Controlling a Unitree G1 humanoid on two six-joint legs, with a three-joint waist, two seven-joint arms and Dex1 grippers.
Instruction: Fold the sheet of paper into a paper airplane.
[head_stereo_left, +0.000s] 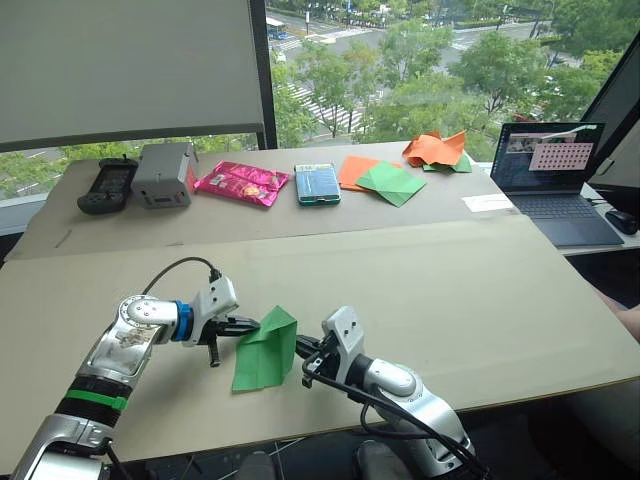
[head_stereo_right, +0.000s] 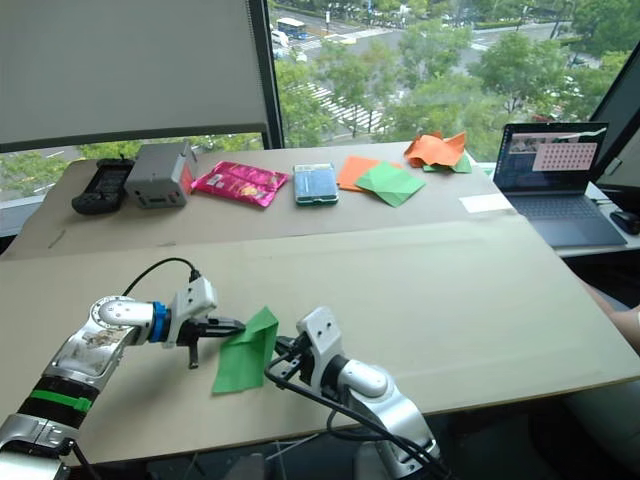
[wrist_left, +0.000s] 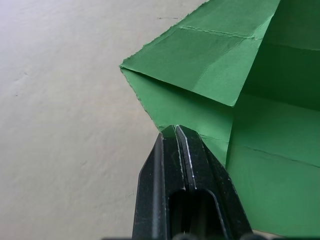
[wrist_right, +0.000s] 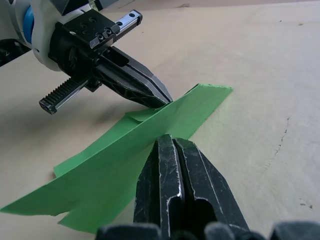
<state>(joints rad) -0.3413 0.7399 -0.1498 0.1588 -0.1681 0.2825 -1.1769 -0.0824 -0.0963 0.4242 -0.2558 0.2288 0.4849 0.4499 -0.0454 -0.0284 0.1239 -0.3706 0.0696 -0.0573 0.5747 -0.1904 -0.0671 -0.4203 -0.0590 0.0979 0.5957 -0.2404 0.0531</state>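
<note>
Far edge of the table, under the window

A black controller, grey box, pink snack packet and teal packet sit in a row; orange sheets, a plain green sheet, a white slip and a laptop lie further right.

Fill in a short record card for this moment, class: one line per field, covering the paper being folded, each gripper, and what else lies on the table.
Sheet of paper: bright green, partly folded, creased, between the two grippers over the near table.
Left gripper: shut on the sheet's left edge.
Right gripper: shut and empty, its tips against the sheet's right side.
Far side: controller, grey box, pink packet, teal packet, orange and green sheets, crumpled orange paper.
Right end: open laptop.
</note>
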